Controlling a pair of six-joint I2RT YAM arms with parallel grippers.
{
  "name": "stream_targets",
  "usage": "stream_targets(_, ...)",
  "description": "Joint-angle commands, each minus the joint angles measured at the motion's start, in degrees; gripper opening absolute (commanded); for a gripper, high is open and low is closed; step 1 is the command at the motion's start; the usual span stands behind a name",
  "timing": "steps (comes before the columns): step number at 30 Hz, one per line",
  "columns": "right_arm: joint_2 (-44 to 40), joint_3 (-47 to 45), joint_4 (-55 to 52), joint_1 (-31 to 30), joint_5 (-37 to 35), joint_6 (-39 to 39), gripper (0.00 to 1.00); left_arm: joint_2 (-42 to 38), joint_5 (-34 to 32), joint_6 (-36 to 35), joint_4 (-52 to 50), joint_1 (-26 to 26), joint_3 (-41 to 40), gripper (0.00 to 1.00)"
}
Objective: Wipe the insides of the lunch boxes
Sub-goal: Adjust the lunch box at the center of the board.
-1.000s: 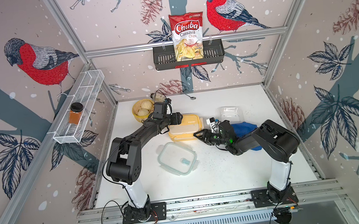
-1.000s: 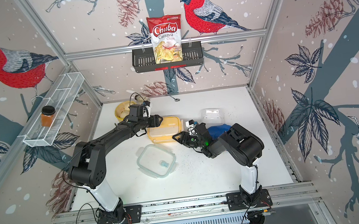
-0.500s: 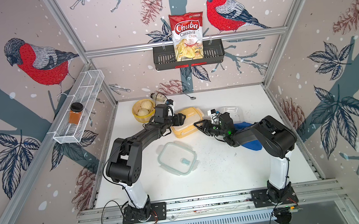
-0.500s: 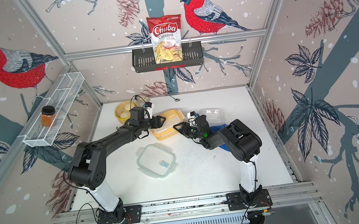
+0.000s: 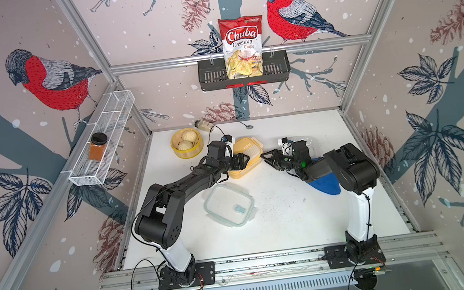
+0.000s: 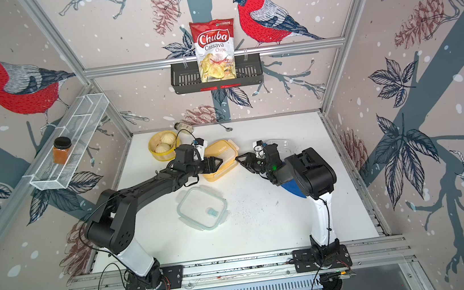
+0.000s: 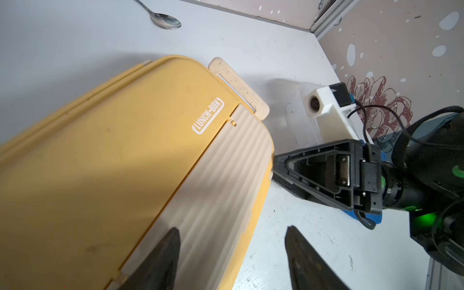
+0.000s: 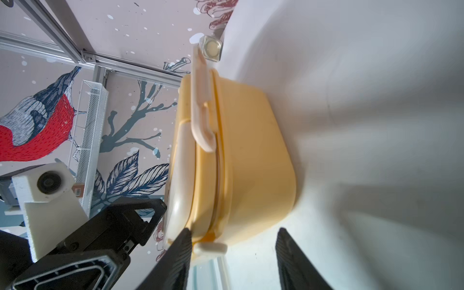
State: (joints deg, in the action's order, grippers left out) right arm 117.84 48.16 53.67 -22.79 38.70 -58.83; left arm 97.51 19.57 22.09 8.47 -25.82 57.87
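Only the left wrist view resolves "LUNCH-BOX" on the yellow rounded lunch box (image 7: 100, 163). My arms flank it low. Left hand (image 7: 232, 228) and right hand (image 8: 233, 229) both part open.

We cannot see inside the yellow lunch box (image 5: 248, 152): its lid sits on it, and in both top views the left gripper (image 5: 244, 162) covers its near corner. In the left wrist view the box runs off the frame's edges, and both fingers (image 7: 160, 261) are cut off at their bases. The right wrist view is smeared, so we cannot tell whether a finger (image 8: 175, 258) of the right gripper (image 5: 268, 158) touches the lid's edge or only overlaps it. The right arm hides most of the blue cloth (image 5: 324, 185) and part of the clear lunch box (image 5: 312, 140). The print on the small bottle (image 5: 203, 124) is too small to read.
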Motion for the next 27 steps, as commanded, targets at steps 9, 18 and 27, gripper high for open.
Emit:
stream_targets(9, -10.45, -3.84, -1.9, -1.23, -4.07, 2.69, 0.59, 1.24, -2.9, -5.16, -15.41, 4.9, 12.79, 0.67)
stream_targets(18, -15.54, -5.5, -6.44, -4.17, -8.1, 3.35, 0.61, 7.22, -0.9, -9.04, -16.34, 9.33, 16.58, 0.69)
stream_targets(27, -10.56, -3.64, -4.91, -7.83, -10.94, 1.21, 0.61, 6.62, 3.8, -4.29, -7.43, 8.67, 9.67, 0.69)
